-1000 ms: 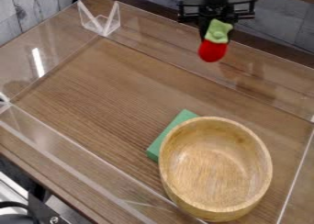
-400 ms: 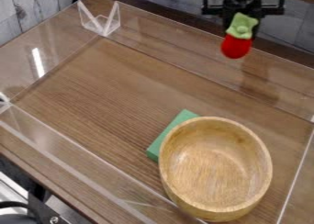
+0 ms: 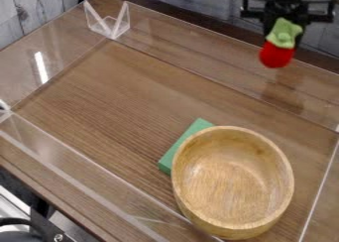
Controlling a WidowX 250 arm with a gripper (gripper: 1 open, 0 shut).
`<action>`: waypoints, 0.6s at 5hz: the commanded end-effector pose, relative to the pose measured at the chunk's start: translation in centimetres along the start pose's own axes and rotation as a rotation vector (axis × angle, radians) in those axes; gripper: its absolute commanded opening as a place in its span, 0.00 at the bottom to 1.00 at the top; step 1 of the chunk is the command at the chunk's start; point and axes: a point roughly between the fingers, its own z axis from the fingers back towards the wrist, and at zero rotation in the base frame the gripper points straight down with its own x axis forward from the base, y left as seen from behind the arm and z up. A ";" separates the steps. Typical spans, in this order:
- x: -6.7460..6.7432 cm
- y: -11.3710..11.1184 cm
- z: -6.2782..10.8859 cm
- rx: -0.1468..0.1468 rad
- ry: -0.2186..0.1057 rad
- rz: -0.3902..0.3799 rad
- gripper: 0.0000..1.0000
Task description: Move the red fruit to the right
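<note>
Red fruit (image 3: 276,53) hangs clamped by its leafy cap in my gripper (image 3: 282,26), up at 1 o'clock above the wooden table (image 3: 119,97), mid-carry, so next I judge I lower and release.

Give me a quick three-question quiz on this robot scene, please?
1. True or false: the strawberry rests on the table.
2. What lies partly under the bowl? A) sponge B) spoon C) cloth
3. Fill in: the gripper holds the strawberry by its green ____.

Key: 1 false, it hangs in the gripper; 2 A; 3 cap.
</note>
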 end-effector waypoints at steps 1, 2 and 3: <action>0.2 -1.0 -0.6 0.016 -0.042 0.027 0.00; 0.0 -1.0 -3.6 0.042 -0.024 0.032 0.00; -0.1 -0.9 -5.8 0.052 -0.013 0.034 0.00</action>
